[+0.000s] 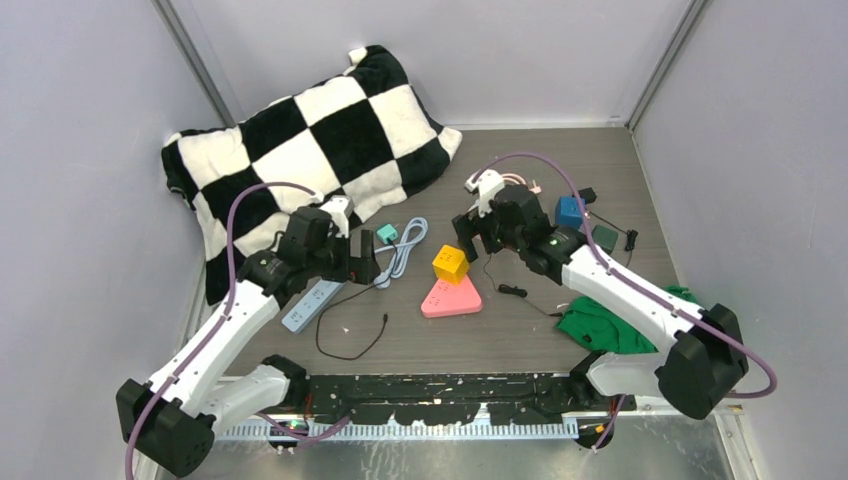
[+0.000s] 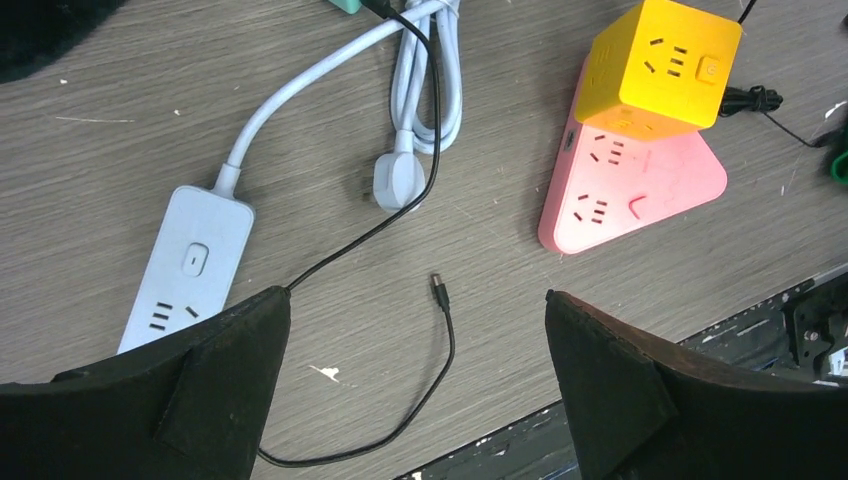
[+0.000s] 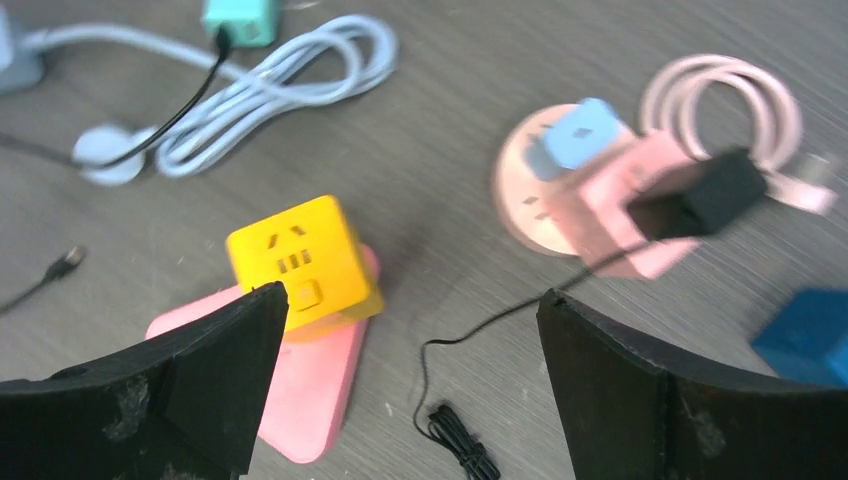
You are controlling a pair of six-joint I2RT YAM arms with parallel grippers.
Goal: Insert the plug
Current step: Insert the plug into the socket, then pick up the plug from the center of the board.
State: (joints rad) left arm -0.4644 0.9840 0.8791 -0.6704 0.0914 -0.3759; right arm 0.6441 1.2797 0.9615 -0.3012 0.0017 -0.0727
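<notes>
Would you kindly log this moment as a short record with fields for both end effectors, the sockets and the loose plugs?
left end effector: open, empty, above the table
right end effector: open, empty, above the table
yellow cube socket: sits on a corner of the pink triangular socket
power strip: light blue, flat on the table
white plug: loose beside its coiled cord, not inserted
black cable: thin, its tip free on the table

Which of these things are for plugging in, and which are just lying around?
For the job, probably:
white plug
power strip
yellow cube socket
pink triangle socket
black cable

Just lying about:
checkered pillow
green cloth
blue box
</notes>
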